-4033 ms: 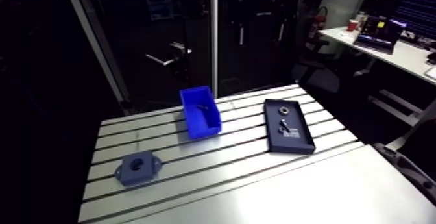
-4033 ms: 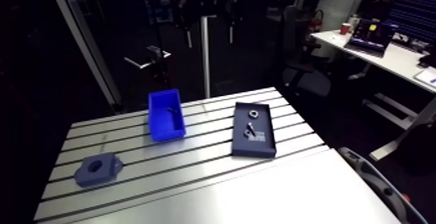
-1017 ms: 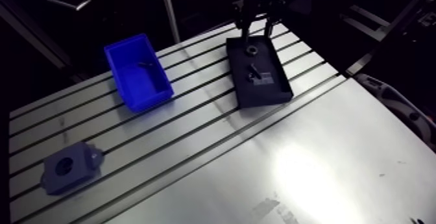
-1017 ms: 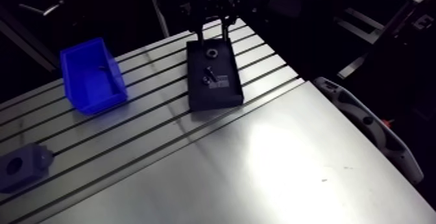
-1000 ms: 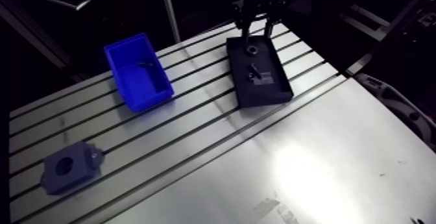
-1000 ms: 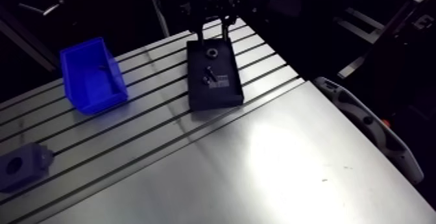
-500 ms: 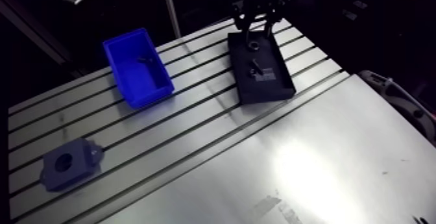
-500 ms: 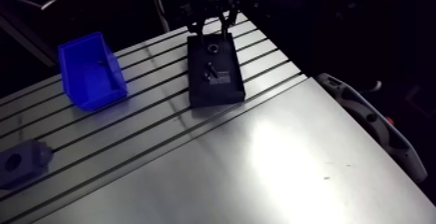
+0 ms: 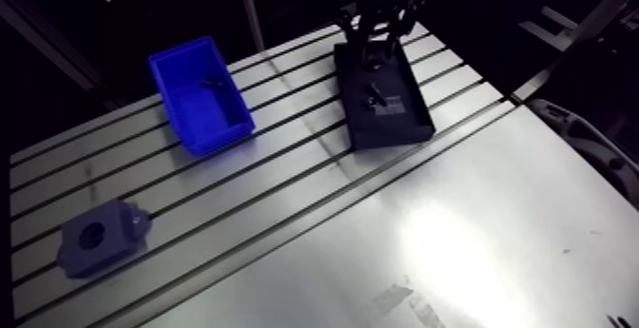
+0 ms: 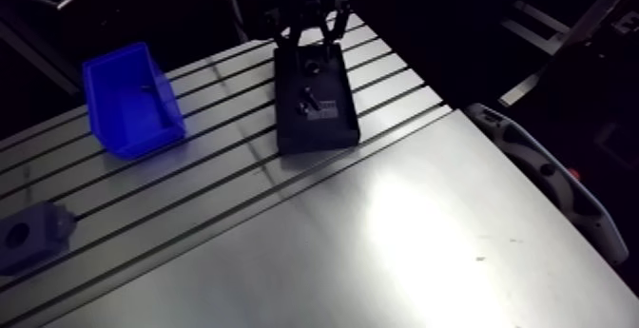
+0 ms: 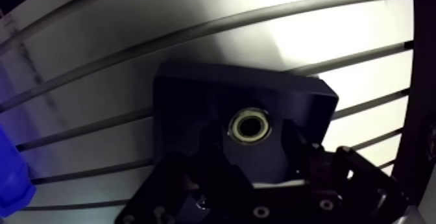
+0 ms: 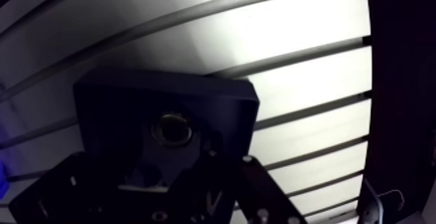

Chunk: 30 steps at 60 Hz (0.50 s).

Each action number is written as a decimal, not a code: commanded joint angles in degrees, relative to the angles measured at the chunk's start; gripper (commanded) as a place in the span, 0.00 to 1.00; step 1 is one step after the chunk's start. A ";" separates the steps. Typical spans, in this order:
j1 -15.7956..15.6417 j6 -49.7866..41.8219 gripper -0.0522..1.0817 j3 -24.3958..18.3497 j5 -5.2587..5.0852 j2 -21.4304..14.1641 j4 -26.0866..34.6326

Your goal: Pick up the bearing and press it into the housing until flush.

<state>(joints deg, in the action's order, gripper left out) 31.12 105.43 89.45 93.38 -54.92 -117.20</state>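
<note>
Hung over tray (image 11: 188,90) by bench's (image 9: 285,194) far edge, tool (image 11: 253,146) released, straddling bearing (image 11: 252,124), seemingly aligned for grasping.

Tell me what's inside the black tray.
A bearing lies between the open hand's fingers. The arm view also shows a small dark part and a pale label. The hand hides the tray's far end there.

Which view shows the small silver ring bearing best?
Wrist view: the small silver ring bearing sits large in the black tray. Arm views show only a dim speck beneath the gripper.
</note>
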 commanded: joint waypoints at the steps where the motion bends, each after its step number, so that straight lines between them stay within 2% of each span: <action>1: 0.00 0.00 0.43 0.14 0.00 0.22 -0.01; 30: 0.00 0.00 0.43 0.58 0.00 0.40 -1.32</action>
<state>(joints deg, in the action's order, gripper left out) 31.12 105.42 89.87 93.39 -54.58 -117.27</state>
